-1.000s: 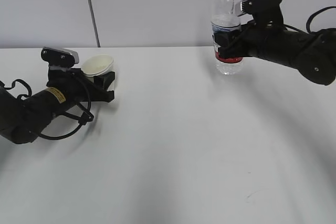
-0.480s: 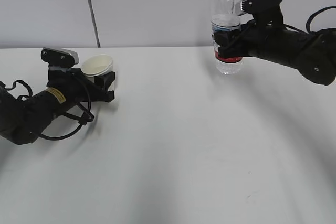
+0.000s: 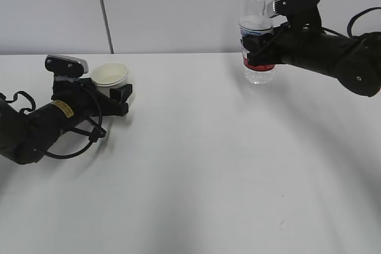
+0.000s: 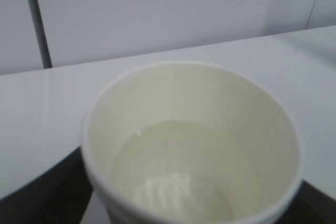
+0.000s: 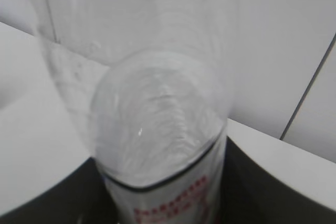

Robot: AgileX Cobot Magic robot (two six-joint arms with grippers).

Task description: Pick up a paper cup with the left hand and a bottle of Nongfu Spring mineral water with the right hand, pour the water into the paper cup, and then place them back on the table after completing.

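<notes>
On the left side of the table (image 3: 196, 165), the left hand (image 3: 119, 96) lies low with its fingers closed around a paper cup (image 3: 111, 77), which sits upright between them, just above or on the tabletop; the side view cannot settle which. On the right, the right hand (image 3: 257, 49) is clamped on the labelled middle of a bottle (image 3: 256, 28), holding it upright and clear of the table, its red cap on top and its base hanging below the fingers. The two hands are well apart.

The left wrist camera looks down into the cup (image 4: 191, 145) and shows what the side view hides: a shallow pool of water (image 4: 178, 182) at the bottom, with dark fingers at the lower corners. The right wrist camera looks along the bottle (image 5: 157, 129), showing water (image 5: 157, 124) filling its lower part, the empty clear upper part beyond, and red print on the label between the dark fingers.
</notes>
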